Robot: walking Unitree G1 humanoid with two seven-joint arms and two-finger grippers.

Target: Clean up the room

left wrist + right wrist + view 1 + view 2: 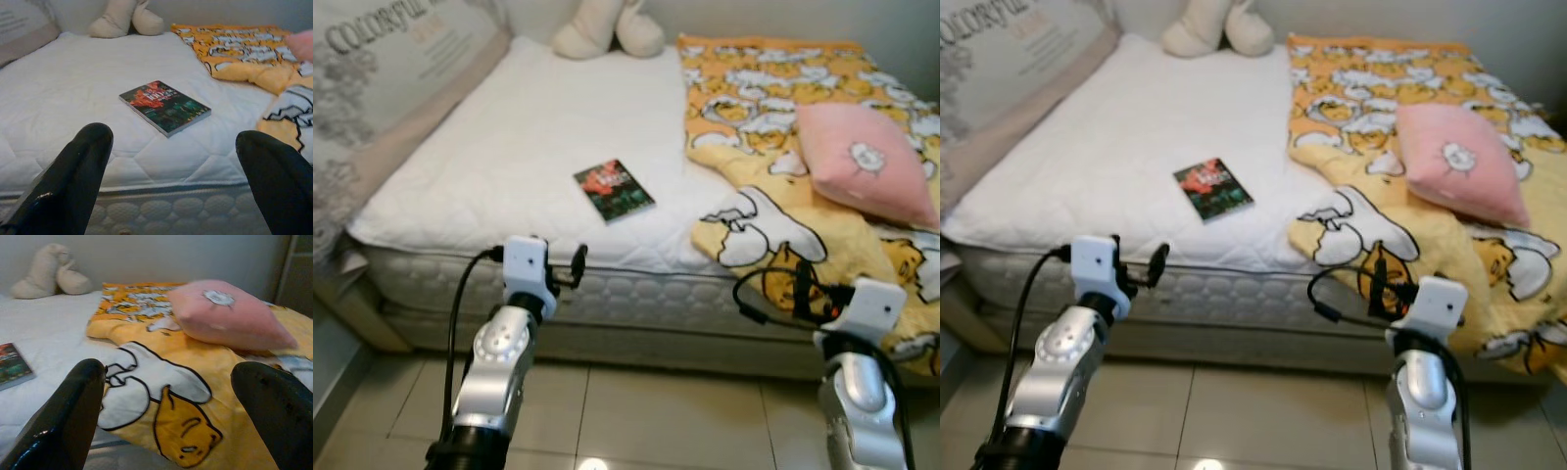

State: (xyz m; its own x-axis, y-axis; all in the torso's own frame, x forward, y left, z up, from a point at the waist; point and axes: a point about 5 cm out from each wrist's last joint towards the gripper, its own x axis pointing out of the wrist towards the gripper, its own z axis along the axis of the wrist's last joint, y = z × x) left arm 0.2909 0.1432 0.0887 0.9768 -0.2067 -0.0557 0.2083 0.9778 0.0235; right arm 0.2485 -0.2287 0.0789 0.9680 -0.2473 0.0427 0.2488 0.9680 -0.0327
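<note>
A book (614, 191) lies flat on the white mattress (509, 147), beside the yellow blanket (783, 117) bearing a pink pillow (862, 162). Left gripper (171, 181) and right gripper (166, 416) hover at the bed's edge, jaws spread wide, holding nothing.
</note>
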